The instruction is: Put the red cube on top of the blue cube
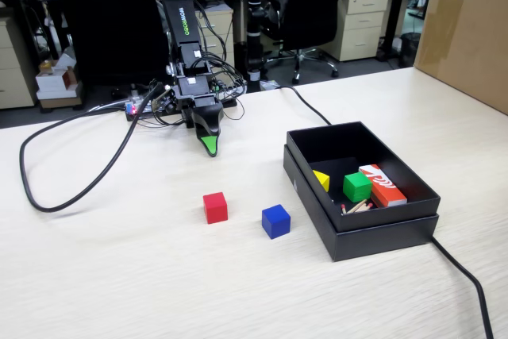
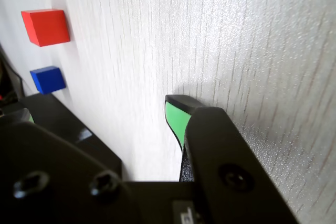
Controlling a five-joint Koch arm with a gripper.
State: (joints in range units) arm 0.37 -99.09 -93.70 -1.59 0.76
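Observation:
The red cube (image 1: 214, 206) sits on the pale wooden table, with the blue cube (image 1: 275, 221) a short way to its right in the fixed view; the two do not touch. My gripper (image 1: 208, 147) hangs tip-down just above the table, behind the red cube and well clear of both. In the wrist view the red cube (image 2: 46, 27) and the blue cube (image 2: 48, 79) lie at the far left. Bare table shows between the two green-padded fingers (image 2: 176, 118), so the gripper (image 2: 102, 109) is open and holds nothing.
A black open box (image 1: 361, 228) stands right of the blue cube, holding a green cube (image 1: 356, 186), a yellow piece (image 1: 321, 179), a red-orange box (image 1: 382, 185) and small sticks. A black cable (image 1: 63, 196) loops on the left. A cardboard box (image 1: 468, 33) stands far right.

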